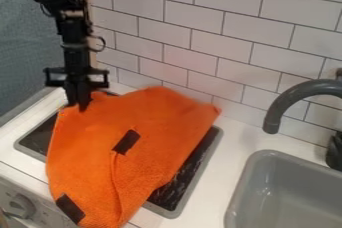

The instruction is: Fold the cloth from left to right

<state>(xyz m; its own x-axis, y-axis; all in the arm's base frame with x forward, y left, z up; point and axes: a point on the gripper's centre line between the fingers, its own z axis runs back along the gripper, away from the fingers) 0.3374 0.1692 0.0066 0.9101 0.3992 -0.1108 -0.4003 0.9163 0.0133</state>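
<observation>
An orange cloth [150, 127] lies spread over the dark stove top, its lower end hanging past the front edge of the counter. It bears a dark patch near its middle and another at its lower left; a crease runs down from the middle patch. The black gripper [81, 106] hangs down at the cloth's upper left corner, its tips against the orange fabric. The fingers stand close together, with the cloth's edge bunched at them.
The dark stove top [186, 174] with a grey rim lies under the cloth. To the right are a grey sink [287, 192] and a dark curved faucet [294, 94]. A white tiled wall [194, 27] rises behind, and a knob [21, 206] is on the stove's front.
</observation>
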